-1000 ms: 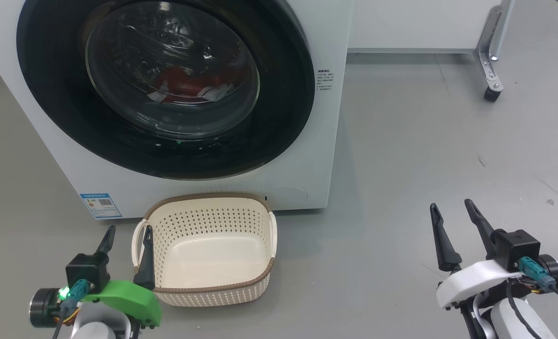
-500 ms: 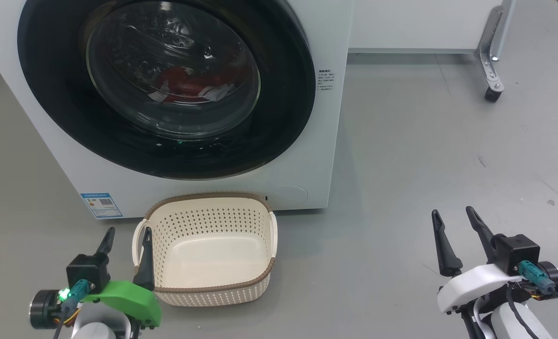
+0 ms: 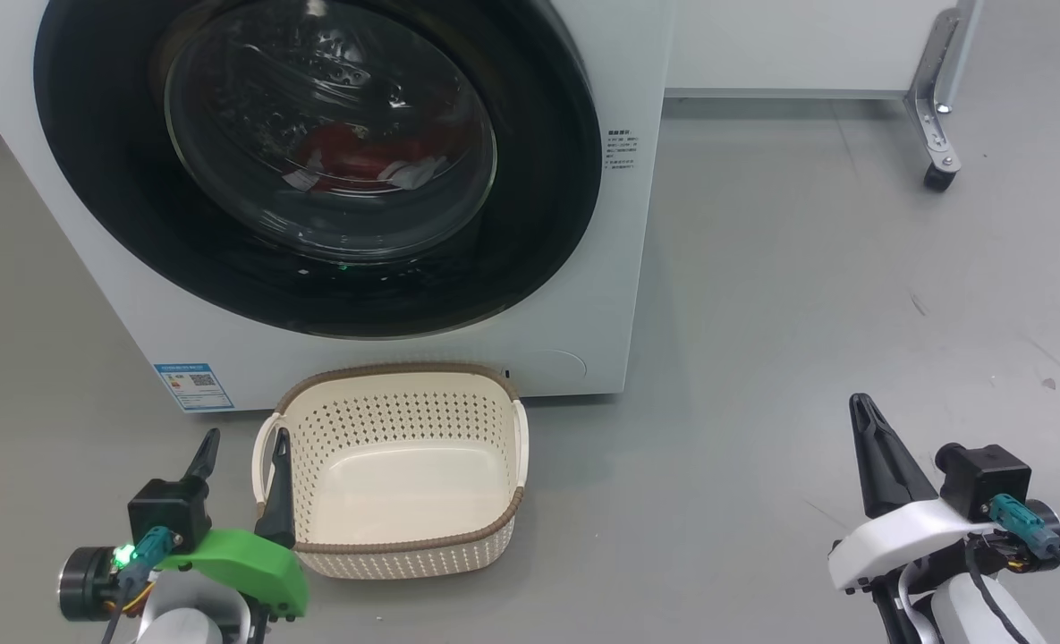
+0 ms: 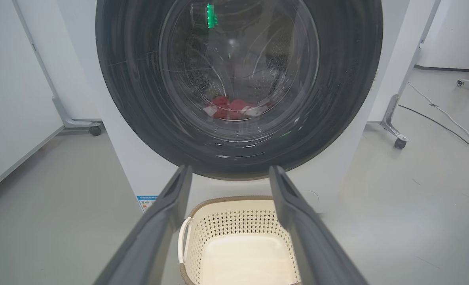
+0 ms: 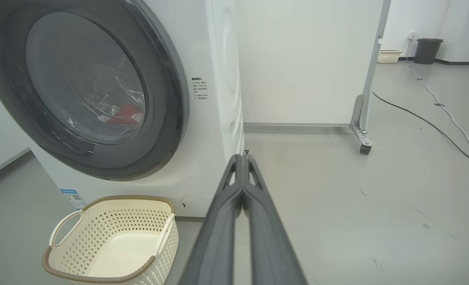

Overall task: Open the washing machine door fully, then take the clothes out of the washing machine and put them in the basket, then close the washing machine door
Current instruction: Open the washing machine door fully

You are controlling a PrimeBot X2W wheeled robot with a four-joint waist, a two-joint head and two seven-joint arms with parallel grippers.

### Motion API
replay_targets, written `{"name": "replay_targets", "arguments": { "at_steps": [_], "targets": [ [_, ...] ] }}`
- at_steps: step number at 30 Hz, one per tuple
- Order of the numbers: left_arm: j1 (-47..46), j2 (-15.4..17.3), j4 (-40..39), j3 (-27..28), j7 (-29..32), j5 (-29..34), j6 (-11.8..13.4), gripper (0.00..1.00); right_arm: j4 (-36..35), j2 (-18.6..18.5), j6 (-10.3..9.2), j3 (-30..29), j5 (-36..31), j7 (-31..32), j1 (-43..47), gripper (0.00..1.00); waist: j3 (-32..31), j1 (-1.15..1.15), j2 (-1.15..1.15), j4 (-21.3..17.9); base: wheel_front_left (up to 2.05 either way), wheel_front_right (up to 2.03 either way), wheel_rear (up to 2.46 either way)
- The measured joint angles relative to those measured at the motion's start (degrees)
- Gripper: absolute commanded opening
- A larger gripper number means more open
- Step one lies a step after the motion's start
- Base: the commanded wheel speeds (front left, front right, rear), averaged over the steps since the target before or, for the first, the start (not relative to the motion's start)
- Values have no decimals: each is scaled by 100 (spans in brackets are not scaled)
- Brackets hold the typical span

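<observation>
Clothes lie behind the closed washing machine door. The basket stands just beside the wide-spread, empty left end effector. The right end effector, pinched together on nothing, is well apart.

light: bright, even | glare: washing machine door glass | shadow: soft beside basket | edges: wrist views bowed

The washing machine door fills the upper left, apparently closed, with red clothes behind its glass. The basket sits at lower centre. The left gripper stands spread beside it, and the right gripper is pinched together at lower right.
</observation>
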Motion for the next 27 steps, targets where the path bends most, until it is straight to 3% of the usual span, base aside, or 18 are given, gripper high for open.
{"name": "replay_targets", "arguments": {
  "at_steps": [10, 16, 27],
  "targets": [
    [-66, -5, -10, -51, 0, 1, 0, 100, 34, 398, 315, -458, 1149, 0, -136, 0, 105, 0, 0, 42, 0, 0, 0],
    [-240, -25, -129, -83, 0, 9, 0, 100, 96, 530, 509, -915, 2735, 109, -511, 0, 300, 0, 0, 100, 0, 0, 0],
    [-559, -49, -357, -110, 0, 104, 0, 100, 264, 477, 560, -1471, 5277, 1105, -1628, 0, 783, 0, 0, 275, 0, 0, 0]
  ]
}}
